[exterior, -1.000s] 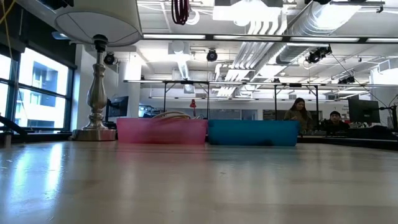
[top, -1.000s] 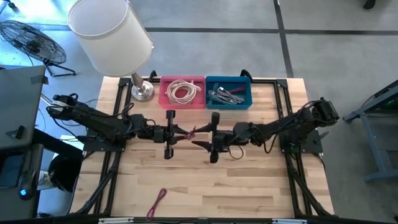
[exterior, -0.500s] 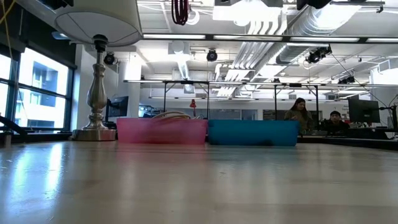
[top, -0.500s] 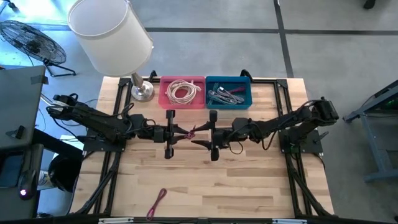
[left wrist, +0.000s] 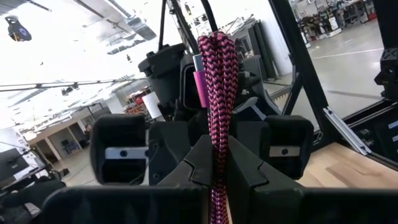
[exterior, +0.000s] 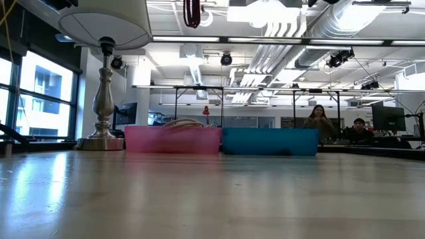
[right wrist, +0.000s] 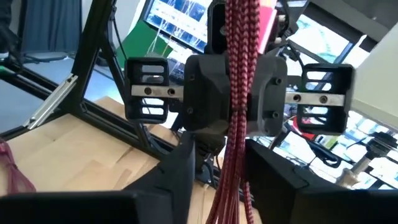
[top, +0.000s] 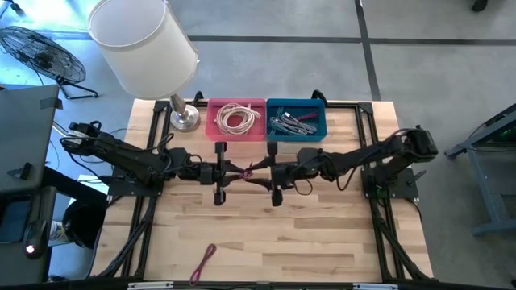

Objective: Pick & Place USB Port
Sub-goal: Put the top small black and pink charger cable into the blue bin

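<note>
Your left hand (top: pixel 228 172) grips the braided red cable (left wrist: pixel 216 99) above mid-tabletop. Your right hand (top: pixel 264 173) faces it; its fingers (right wrist: pixel 175 171) straddle the cable with a gap.

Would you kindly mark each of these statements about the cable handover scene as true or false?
1. The left tool is shut on the braided cable. True.
2. The white coiled cable lies in the blue bin. False: it lies in the pink bin; the blue bin holds a tangle of cables.
3. The two tools meet at mid-table, in front of the bins. True: the right tool faces the left one there.
4. The lamp stands at the table's right rear corner. False: it stands at the left rear corner, beside the pink bin.
5. A second pink cable lies near the table's front edge. True.
</note>
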{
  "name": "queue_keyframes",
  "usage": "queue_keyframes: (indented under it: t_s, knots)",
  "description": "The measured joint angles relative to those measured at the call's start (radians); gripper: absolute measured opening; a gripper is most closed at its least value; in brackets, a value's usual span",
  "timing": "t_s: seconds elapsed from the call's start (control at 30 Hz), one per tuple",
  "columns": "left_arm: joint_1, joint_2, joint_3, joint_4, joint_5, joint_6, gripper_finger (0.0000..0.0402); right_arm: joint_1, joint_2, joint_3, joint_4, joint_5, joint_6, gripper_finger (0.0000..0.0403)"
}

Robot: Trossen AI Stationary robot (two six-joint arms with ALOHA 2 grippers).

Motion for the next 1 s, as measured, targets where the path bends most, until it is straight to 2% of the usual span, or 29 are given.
queue_keyframes:
  t_s: [0.1,0.27,0.4,0.7,0.83,1.0]
  knots:
    - [0.0,0.0,0.0,-0.007,0.001,0.0,0.0012,0.0,0.03,0.051,-0.064,0.0,0.0,0.01]
    - [-0.001,0.001,0.0,-0.038,0.003,-0.007,0.0012,-0.001,0.081,0.133,-0.191,0.034,-0.021,0.0014]
    - [-0.002,0.001,-0.001,-0.052,0.008,-0.023,0.0016,0.006,0.095,0.151,-0.21,0.042,-0.028,0.001]
    - [-0.001,0.001,-0.001,-0.044,0.009,-0.051,0.0096,0.014,0.098,0.151,-0.26,0.105,-0.034,0.0006]
    - [-0.001,-0.005,0.0,-0.035,0.042,-0.057,0.0112,0.015,0.098,0.151,-0.274,0.122,-0.034,0.0006]
    - [-0.001,-0.071,0.001,-0.041,0.124,-0.059,0.0121,0.015,0.093,0.151,-0.316,0.16,-0.034,0.0005]
